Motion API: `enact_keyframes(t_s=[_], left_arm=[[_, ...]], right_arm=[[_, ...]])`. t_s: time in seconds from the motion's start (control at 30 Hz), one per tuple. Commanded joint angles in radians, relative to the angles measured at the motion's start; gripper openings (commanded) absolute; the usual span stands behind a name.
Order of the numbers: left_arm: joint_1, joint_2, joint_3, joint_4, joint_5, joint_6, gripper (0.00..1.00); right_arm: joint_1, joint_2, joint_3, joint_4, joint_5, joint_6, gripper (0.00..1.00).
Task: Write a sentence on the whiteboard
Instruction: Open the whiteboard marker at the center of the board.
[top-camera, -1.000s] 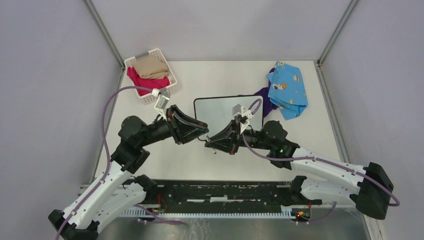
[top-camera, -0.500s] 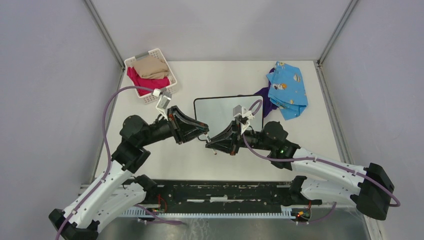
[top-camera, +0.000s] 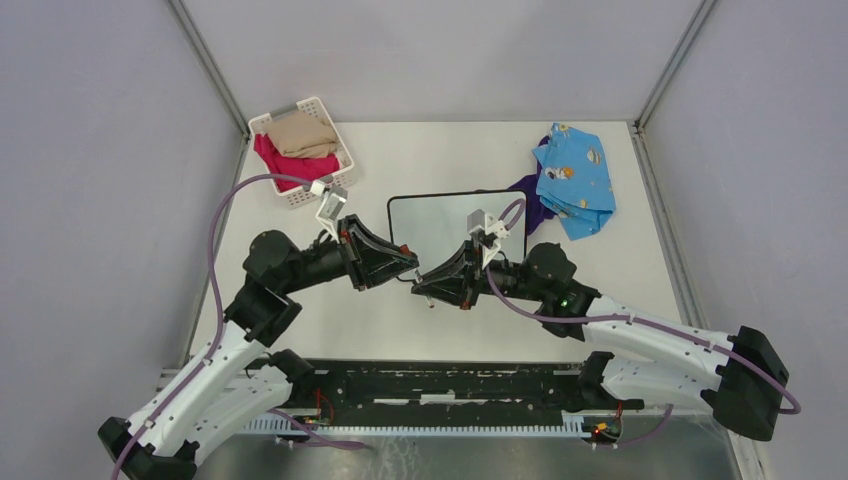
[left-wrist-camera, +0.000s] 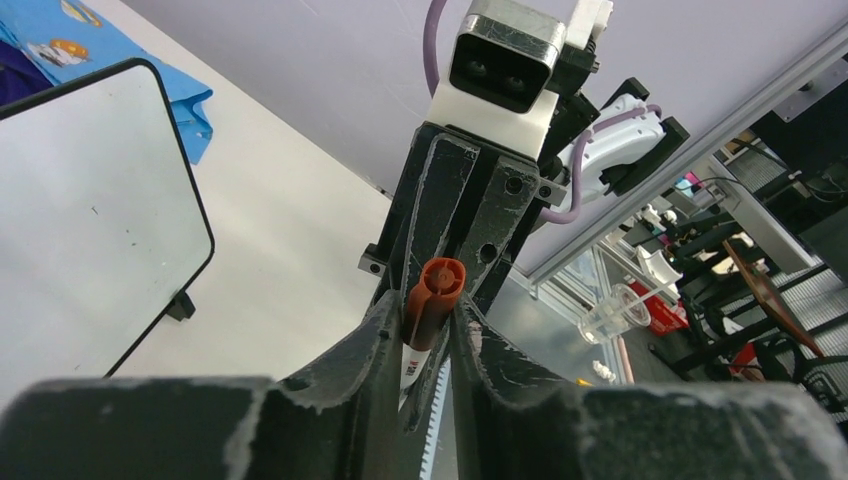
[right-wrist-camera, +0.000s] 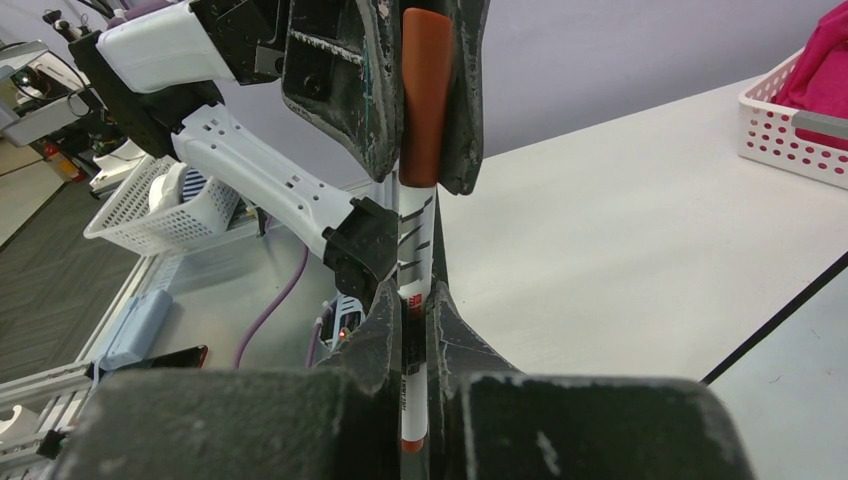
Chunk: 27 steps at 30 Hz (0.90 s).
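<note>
The whiteboard (top-camera: 440, 222) lies flat mid-table, blank, behind both grippers; it also shows in the left wrist view (left-wrist-camera: 90, 220) and the right wrist view (right-wrist-camera: 800, 345). My right gripper (top-camera: 419, 286) (right-wrist-camera: 413, 295) is shut on the white barrel of a marker (right-wrist-camera: 414, 245), held above the table in front of the board. My left gripper (top-camera: 411, 262) (left-wrist-camera: 426, 310) faces it tip to tip. Its fingers (right-wrist-camera: 340, 80) are closed on the marker's red cap (left-wrist-camera: 433, 292) (right-wrist-camera: 426, 95).
A white basket (top-camera: 322, 184) with beige and pink cloth stands back left, its corner visible in the right wrist view (right-wrist-camera: 790, 135). A blue patterned cloth (top-camera: 575, 180) over a purple one lies back right. Metal frame posts stand at the back corners.
My left gripper has edged a little lower, closing onto the marker's cap. The right arm has barely moved.
</note>
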Motion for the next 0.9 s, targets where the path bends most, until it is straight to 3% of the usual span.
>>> enact_keyframes(t_s=[0.0,0.17,0.27,0.43,0.73,0.87], left_arm=[[-0.005,-0.014,0.001,0.005,0.017,0.036,0.26],[-0.005,-0.018,0.002,0.004,0.001,0.038,0.11],[-0.005,-0.023,0.004,0.005,-0.009,0.041,0.10],[-0.005,-0.027,0.004,0.004,-0.023,0.043,0.28],[-0.005,-0.028,0.006,0.006,-0.029,0.043,0.28],[-0.005,-0.030,0.007,0.006,-0.027,0.040,0.43]], right_arm=[[-0.001,-0.018,-0.007,0.054,0.016,0.001,0.01],[-0.001,-0.020,-0.013,0.054,0.014,0.000,0.00],[-0.001,-0.022,-0.016,0.053,0.002,0.002,0.00],[-0.001,-0.026,-0.021,0.047,0.001,0.002,0.00],[0.000,-0.022,-0.025,0.048,0.009,0.003,0.00],[0.000,-0.021,-0.027,0.051,0.010,0.006,0.00]])
